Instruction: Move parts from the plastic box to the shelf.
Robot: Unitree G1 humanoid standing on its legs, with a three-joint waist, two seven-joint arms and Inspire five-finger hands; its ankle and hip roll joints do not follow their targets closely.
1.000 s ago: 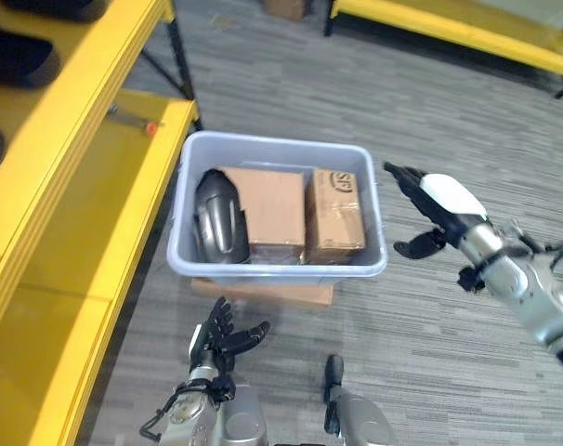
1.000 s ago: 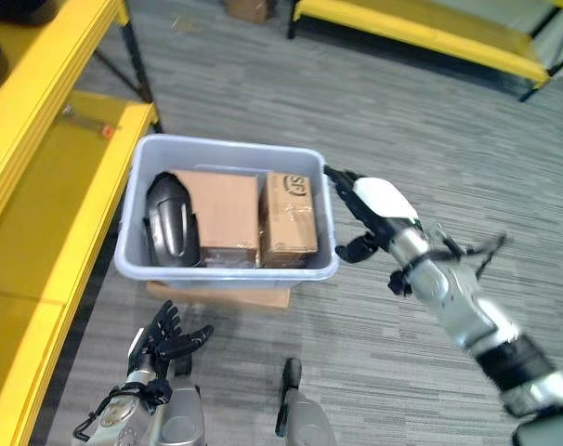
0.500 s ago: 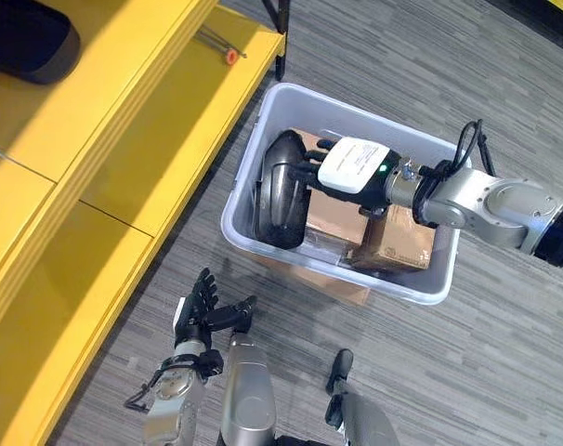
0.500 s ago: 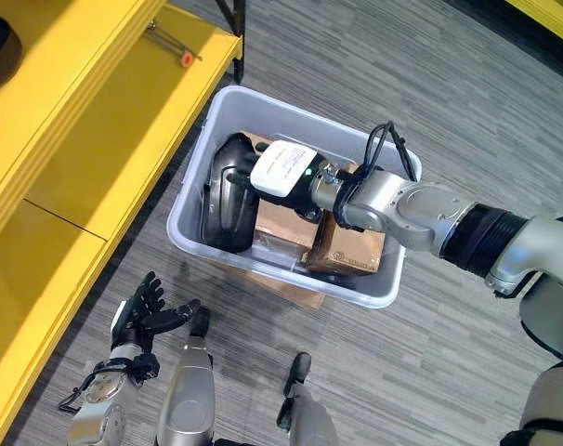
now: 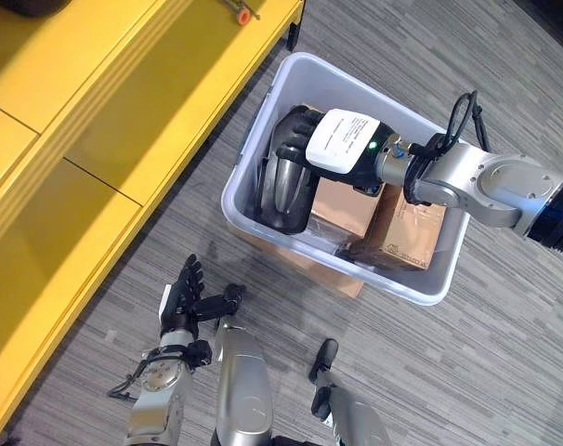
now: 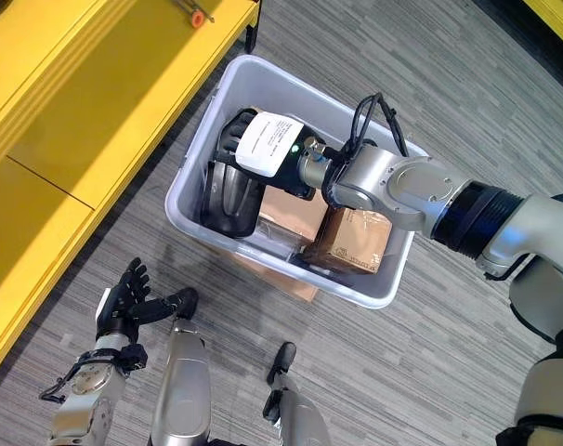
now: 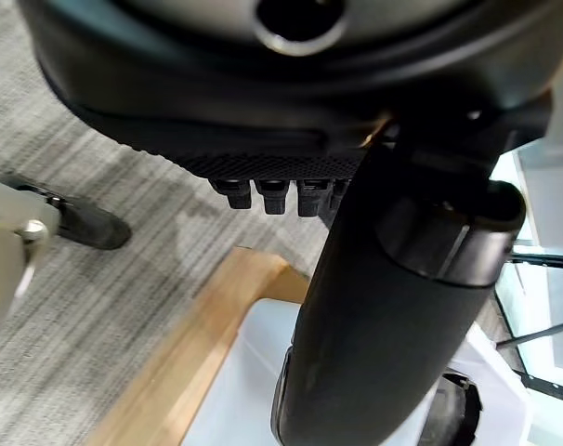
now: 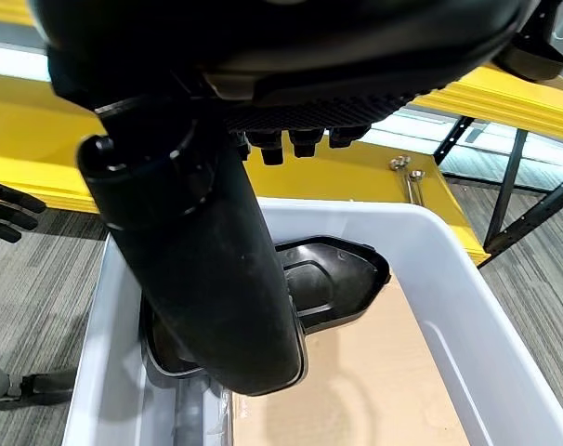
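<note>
Two cardboard boxes (image 5: 398, 228), one black part (image 5: 286, 177) — right hand (image 5: 342, 153) above

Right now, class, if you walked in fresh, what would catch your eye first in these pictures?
First the pale plastic box on a cardboard box, with the right hand reaching in over a black curved part beside two cardboard boxes. Then the yellow shelf to the box's left, and the left hand open, well above the floor.

Head cameras look down; wrist cameras sit close, sharing the plastic box (image 5: 263, 177).
</note>
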